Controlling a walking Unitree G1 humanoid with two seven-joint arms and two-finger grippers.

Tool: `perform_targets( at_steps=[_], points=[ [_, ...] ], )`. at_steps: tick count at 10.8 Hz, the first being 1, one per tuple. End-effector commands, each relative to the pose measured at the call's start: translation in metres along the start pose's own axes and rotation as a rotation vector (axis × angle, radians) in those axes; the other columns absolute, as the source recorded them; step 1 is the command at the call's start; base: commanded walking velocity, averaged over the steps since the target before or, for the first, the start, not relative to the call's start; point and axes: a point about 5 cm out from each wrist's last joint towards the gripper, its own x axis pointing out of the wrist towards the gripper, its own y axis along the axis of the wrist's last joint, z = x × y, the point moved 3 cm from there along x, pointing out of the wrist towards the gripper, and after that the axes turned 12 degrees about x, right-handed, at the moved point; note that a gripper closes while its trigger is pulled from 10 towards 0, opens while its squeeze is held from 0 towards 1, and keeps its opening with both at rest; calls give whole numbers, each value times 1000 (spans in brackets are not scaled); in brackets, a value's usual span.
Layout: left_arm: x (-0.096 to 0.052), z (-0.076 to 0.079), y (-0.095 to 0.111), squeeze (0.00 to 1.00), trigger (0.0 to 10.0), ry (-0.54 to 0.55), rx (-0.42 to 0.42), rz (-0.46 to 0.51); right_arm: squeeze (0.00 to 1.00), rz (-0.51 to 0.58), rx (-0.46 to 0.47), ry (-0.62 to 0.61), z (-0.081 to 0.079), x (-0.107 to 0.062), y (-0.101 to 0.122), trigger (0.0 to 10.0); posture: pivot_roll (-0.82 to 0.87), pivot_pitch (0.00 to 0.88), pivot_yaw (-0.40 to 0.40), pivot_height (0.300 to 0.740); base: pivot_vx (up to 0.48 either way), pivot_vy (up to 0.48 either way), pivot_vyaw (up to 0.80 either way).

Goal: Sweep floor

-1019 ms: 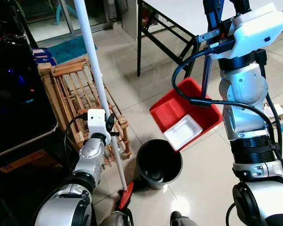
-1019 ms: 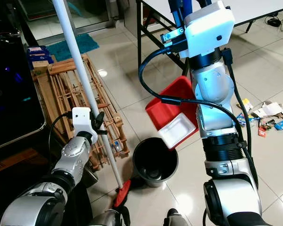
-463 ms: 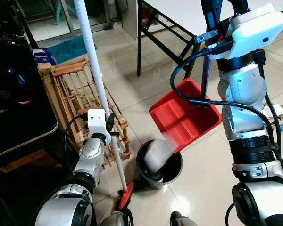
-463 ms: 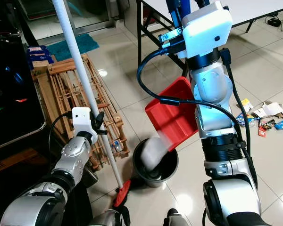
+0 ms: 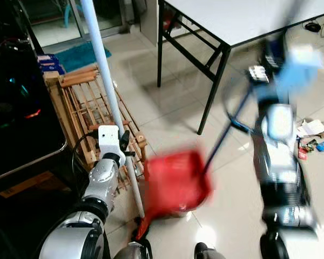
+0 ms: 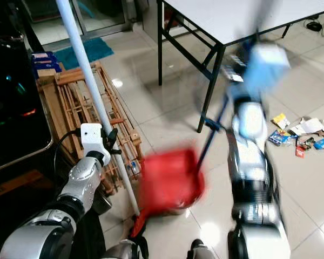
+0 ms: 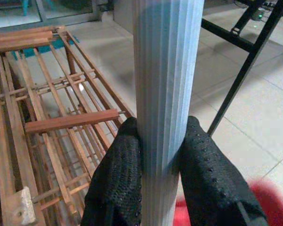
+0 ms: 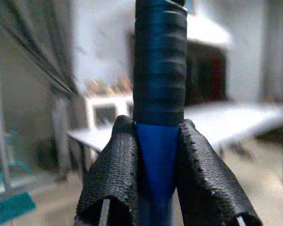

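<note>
My left hand [image 7: 160,155] clamps the broom pole [image 5: 105,70] beside the wooden crate [image 5: 78,105]; my right hand [image 8: 155,165] grips the blurred red dustpan's [image 5: 175,181] handle over the black bin, centre frame.

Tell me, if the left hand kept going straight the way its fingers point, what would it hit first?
Probably the wooden crate. The left hand is shut on the broom pole, and beyond its fingers lie the crate's slats, then tiled floor. Depth is hard to judge.

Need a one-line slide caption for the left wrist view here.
Left gripper clamped on the pale ribbed broom handle, wooden rack on the tiled floor behind, blurred red dustpan at the edge.
</note>
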Motion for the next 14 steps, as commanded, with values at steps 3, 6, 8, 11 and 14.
perform_targets(
  at_steps=[3, 6, 8, 11, 14],
  points=[
    [-3, 3, -2, 0, 10000, -22, 5, 9, 0, -44, 6, -181, 45, -21, -7, 10000, -33, 203, 51, 740, 0, 0, 0],
    [-3, 4, -3, 0, 10000, -28, 10, 7, 0, -163, -6, -226, 57, -46, -34, 10000, -30, 203, 54, 740, 0, 0, 0],
    [-3, 4, -3, 0, 10000, -28, 18, 8, 0, -176, 13, -218, 52, -49, -37, 10000, -26, 202, 52, 740, 0, 0, 0],
    [-4, 3, -3, 0, 10000, -23, 18, 12, 0, -149, 7, -224, 55, -44, -30, 10000, -27, 203, 50, 740, 0, 0, 0],
    [-4, 3, -1, 0, 10000, -18, 6, 24, 0, 56, -10, -145, 44, -21, 18, 10000, -34, 203, 49, 740, 0, 0, 0]
  ],
)
